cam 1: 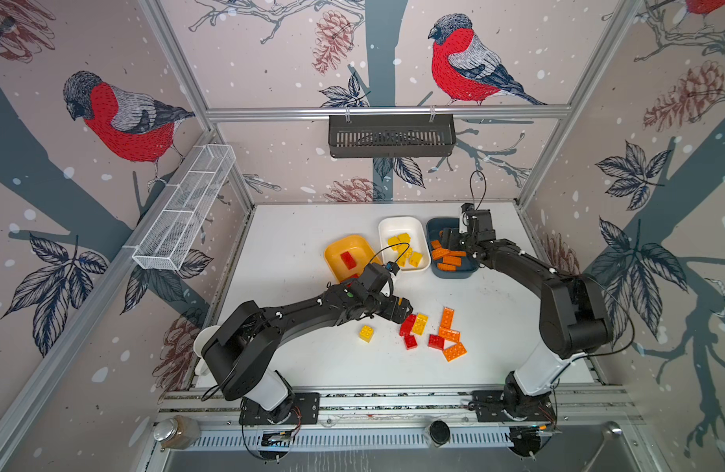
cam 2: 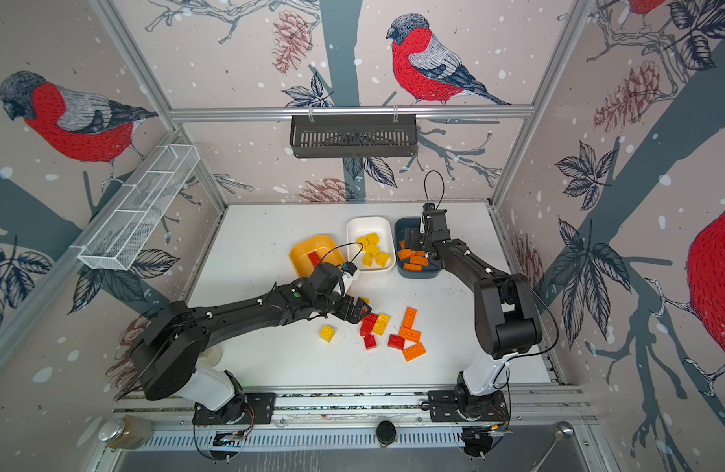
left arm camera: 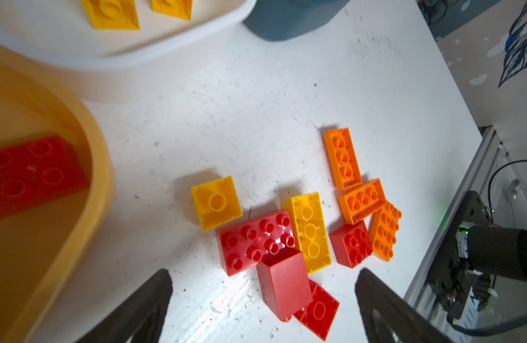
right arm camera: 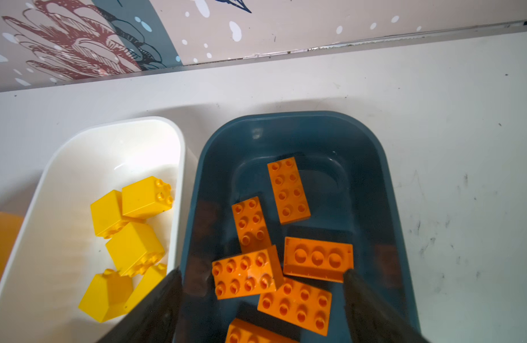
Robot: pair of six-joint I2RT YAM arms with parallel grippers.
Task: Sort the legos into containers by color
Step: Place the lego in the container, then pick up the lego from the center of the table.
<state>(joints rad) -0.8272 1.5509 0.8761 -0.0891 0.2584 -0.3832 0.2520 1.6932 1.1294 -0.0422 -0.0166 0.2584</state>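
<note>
Top views: white worktop (cam 1: 295,359); yellow-orange tray (cam 1: 334,251) holding red legos (cam 1: 347,260), white tray (cam 1: 397,225) of yellow legos (cam 1: 403,239), teal tray (cam 1: 436,227) of orange legos (cam 1: 450,259). Wrist views show left gripper (left arm camera: 263,272), fingers (left arm camera: 152,303) released, over loose legos (cam 1: 436,341); right gripper (right arm camera: 262,272), released, over teal tray.

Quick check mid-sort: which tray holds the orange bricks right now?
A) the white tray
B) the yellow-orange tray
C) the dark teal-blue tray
C: the orange studded plastic bricks lie inside the dark teal-blue plastic tray, while the white plastic tray beside it holds only yellow plastic bricks.
</note>
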